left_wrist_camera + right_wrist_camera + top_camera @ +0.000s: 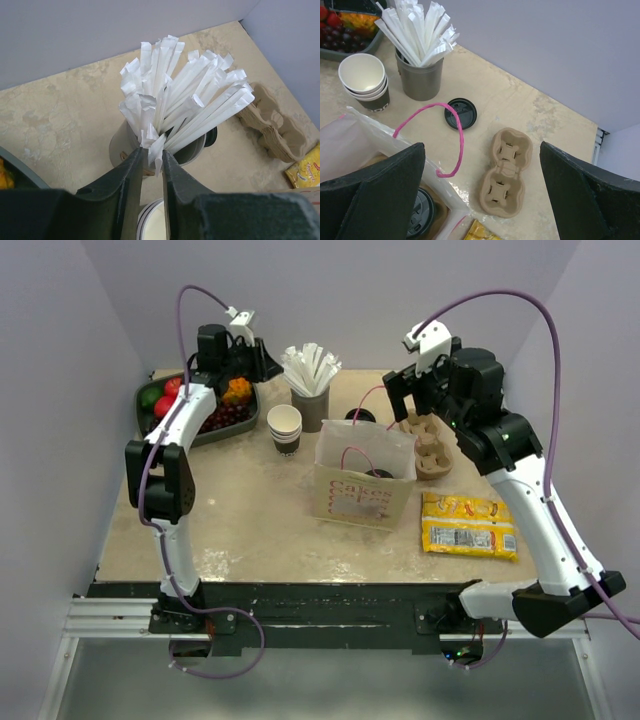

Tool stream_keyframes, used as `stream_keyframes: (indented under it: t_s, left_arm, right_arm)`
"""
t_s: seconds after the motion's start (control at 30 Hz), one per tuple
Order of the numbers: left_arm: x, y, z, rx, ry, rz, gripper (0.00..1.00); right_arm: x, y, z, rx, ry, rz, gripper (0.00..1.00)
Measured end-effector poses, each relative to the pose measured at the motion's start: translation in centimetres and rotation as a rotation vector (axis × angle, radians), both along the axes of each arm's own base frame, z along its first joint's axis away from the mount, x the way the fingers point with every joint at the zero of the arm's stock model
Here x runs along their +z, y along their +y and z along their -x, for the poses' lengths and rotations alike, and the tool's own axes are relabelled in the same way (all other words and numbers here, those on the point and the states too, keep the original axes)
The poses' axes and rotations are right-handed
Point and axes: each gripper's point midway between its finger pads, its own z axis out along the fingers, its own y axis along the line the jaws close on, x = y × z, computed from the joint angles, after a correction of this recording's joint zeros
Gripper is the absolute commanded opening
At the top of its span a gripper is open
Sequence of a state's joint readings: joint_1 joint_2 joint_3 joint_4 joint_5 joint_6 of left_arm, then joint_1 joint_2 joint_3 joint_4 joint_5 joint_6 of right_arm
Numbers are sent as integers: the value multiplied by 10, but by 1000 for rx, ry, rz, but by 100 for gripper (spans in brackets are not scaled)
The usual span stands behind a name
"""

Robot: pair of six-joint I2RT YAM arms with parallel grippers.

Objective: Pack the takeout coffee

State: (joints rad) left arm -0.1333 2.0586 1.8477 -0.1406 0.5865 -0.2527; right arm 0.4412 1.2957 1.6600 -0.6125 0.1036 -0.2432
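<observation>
Black lid up, the coffee cup (424, 215) sits inside your paper bag (360, 502), mid-table. Your right gripper (482, 195) hangs wide open over the bag's far right side. Farther back, your left gripper (152, 156) is narrow around a straw (159, 145). Can't tell if it's actually pinching.

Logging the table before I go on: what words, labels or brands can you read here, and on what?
"cakes": appears to be the top line of pink lettering on the front of the paper bag; the line under it is too blurred to read.
Yellow snack packet: red print, too small to read.
Stack of paper cups: white marks on the dark band, partly hidden and unreadable.
</observation>
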Motion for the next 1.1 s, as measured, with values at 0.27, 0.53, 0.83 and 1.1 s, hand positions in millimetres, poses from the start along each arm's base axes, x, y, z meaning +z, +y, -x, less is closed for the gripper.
stream_keyframes:
  t_s: [0.27,0.53,0.83,1.1]
  left_arm:
    - [12,0,-3,-11,-20,37,5]
    - [14,-2,-2,-20,-19,50,0]
    - [103,-7,40,-115,-170,68,0]
    - [287,-7,162,-252,-589,92,0]
  right_arm:
    - [-1,-4,-1,-10,2,0,99]
    - [-9,-5,-2,-15,19,7,99]
    - [-11,-8,-6,-35,9,9,99]
    - [-13,-68,-35,-359,-51,69,99]
